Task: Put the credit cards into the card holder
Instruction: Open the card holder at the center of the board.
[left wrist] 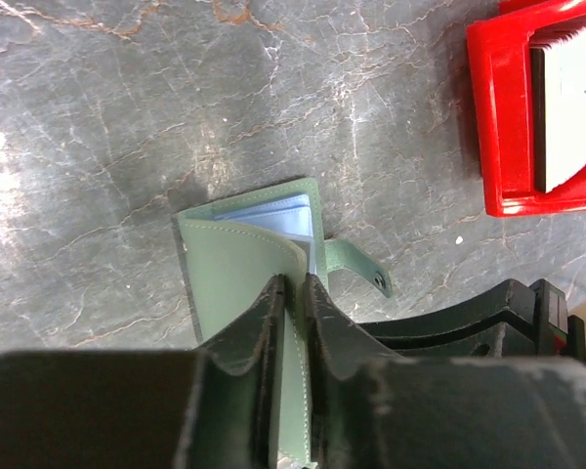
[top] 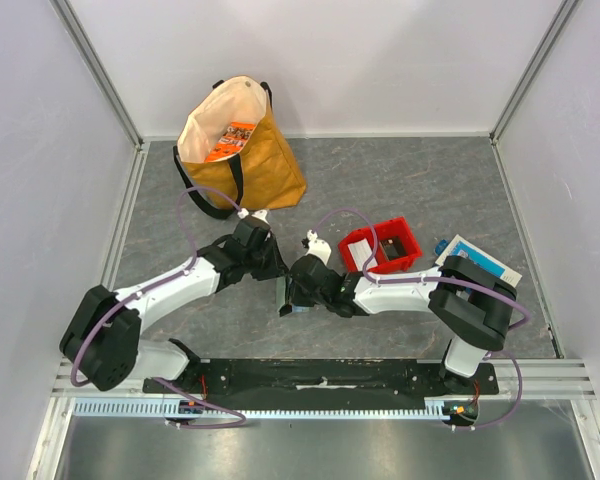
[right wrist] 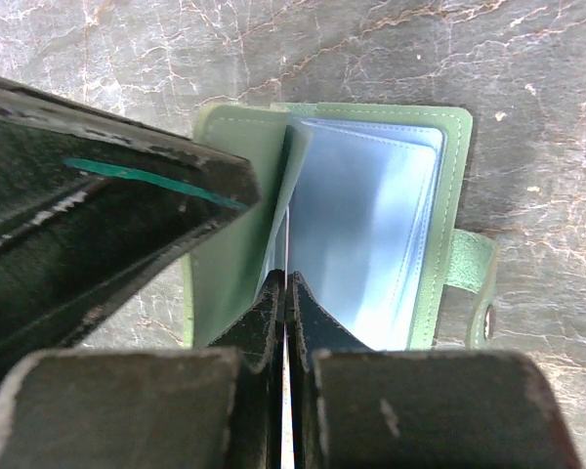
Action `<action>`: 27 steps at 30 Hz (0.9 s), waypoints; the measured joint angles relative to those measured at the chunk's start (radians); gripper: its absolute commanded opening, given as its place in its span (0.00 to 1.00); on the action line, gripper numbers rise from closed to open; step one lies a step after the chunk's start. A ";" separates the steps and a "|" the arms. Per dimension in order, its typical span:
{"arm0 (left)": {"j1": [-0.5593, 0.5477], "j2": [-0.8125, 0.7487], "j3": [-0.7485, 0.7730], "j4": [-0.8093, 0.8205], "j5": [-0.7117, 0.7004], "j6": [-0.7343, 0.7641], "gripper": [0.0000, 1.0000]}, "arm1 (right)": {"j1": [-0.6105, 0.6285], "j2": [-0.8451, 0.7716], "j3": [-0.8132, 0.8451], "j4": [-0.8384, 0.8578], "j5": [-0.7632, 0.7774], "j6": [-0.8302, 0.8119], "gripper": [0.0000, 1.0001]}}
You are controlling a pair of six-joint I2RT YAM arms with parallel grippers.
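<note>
Card holder held open between both grippers

The card holder [left wrist: 239, 259] was seen lying open on the grey marbled table [left wrist: 127, 117], near the middle, between the two arms. Its pale-green front cover was raised off the clear pockets and was clamped between the fingers of the left gripper [left wrist: 293, 293]. The jaws were drawn together with only the cover's thickness between them. The snap tab [left wrist: 356, 269] was stuck out to one side, low against the table.

The right gripper [right wrist: 285, 288] was found pressed together on a credit card [right wrist: 286, 430], of which only a thin white edge was shown between the fingers. That card was held on edge and was pointed into the gap between the raised cover and the bluish clear pockets [right wrist: 371, 215]. How deep it sat there could not be told.

A red bin [left wrist: 493, 117] was set to the right of the holder, apart from it, and a whitish stack of cards [left wrist: 566, 98] was held inside it. In the top view a brown tote bag [top: 250, 160] was stood at the far left of the table. A blue-and-white box [top: 477, 258] was laid beyond the bin, near the right wall.
</note>
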 measured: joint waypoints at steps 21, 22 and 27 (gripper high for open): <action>0.022 -0.217 -0.169 -0.093 -0.078 0.016 0.02 | -0.119 -0.165 -0.086 -0.032 -0.036 -0.060 0.00; 0.022 -0.209 -0.180 -0.096 -0.078 0.015 0.02 | -0.124 -0.164 -0.086 -0.031 -0.052 -0.068 0.00; 0.022 -0.172 -0.224 -0.116 -0.078 0.008 0.02 | -0.123 -0.166 -0.086 -0.041 -0.085 -0.082 0.00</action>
